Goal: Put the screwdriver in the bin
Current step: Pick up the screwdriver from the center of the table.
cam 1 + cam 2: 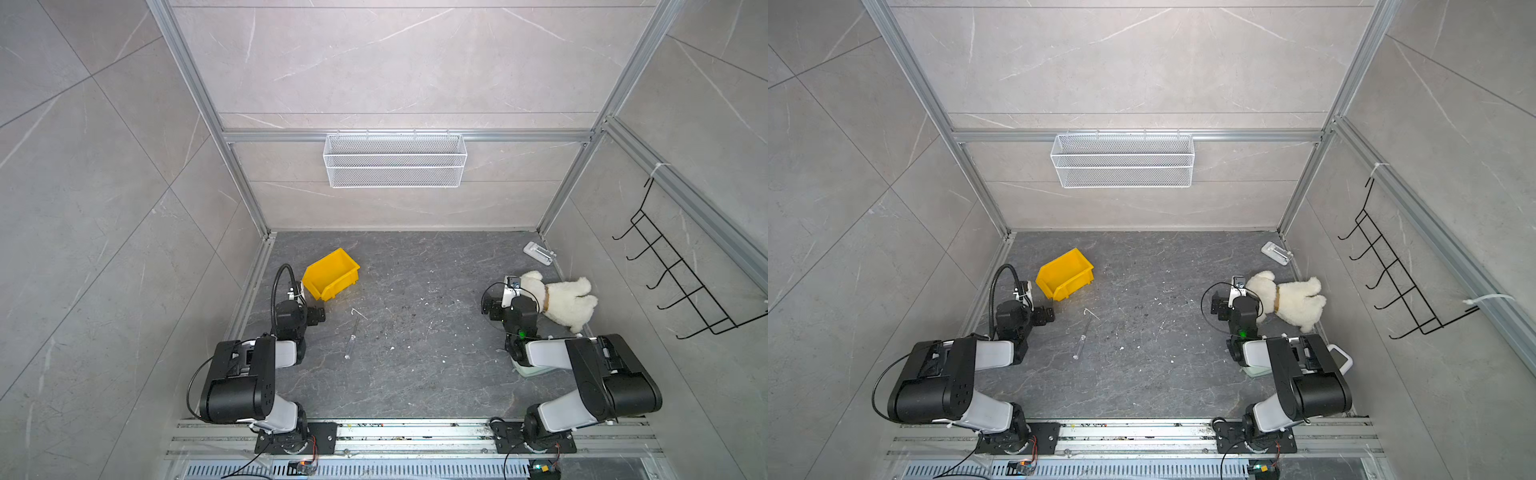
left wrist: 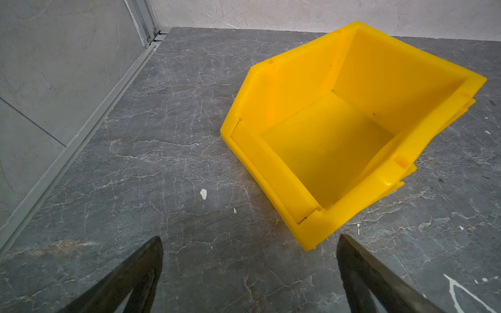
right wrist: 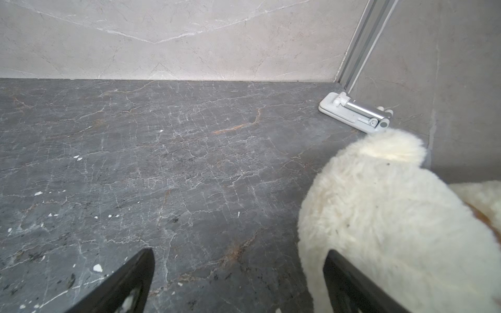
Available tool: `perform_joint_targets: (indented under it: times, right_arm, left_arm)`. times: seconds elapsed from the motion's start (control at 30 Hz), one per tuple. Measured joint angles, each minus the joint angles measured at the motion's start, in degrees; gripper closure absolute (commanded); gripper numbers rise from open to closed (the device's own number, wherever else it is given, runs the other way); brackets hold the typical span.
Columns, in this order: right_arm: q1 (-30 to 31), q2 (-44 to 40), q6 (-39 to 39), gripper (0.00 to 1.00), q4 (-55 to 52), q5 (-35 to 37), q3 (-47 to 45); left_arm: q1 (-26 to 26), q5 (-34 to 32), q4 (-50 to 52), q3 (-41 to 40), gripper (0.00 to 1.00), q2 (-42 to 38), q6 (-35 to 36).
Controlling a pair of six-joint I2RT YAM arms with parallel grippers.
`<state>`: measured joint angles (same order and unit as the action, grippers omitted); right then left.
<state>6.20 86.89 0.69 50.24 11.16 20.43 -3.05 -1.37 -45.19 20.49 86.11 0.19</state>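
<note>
Screwdriver (image 1: 351,338) lying loose on the floor (image 1: 415,374), near the bin (image 1: 331,274) yet apart, ungrasped; bin empty; left gripper (image 2: 249,241) released, jaws wide, facing the bin; right gripper (image 3: 238,254) released too, beside plush dog (image 3: 379,216); pickup, carry, drop all remaining

Right gripper (image 3: 238,253) jaws apart above dark tabletop (image 3: 162,162); white plush toy (image 3: 393,230) in foreground; white hinged device (image 3: 355,112) in background corner.

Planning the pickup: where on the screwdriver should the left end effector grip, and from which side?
The screwdriver lies flat on the floor, so come from straight above. Probably grip the clear handle, its thicker end nearer the robot, closing across its width; the thin shaft offers little to pinch.
</note>
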Motion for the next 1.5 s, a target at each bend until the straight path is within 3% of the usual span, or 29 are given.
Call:
perform_joint_targets:
  times: [0.93, 1.13, 1.27, 1.5]
  right_arm:
    - [0.0, -0.2, 0.0, 0.01, 0.1, -0.7, -0.1]
    - [0.0, -10.7, -0.5, 0.01, -4.9, -2.9, -1.1]
    - [0.4, -20.1, -2.3, 0.01, -9.8, -6.1, -0.5]
    - [3.7, -30.8, -5.9, 0.01, -24.0, -13.7, 5.9]
  left_arm:
    - [0.0, -0.2, 0.1, -0.2, 0.0, -0.8, 0.0]
    - [2.1, -3.1, 9.9, 0.1, 0.0, -15.2, 0.3]
    - [5.5, -4.2, 19.2, 5.8, 0.0, -24.5, 0.6]
    - [14.6, -6.1, 38.3, 16.8, 0.0, -32.8, 0.6]
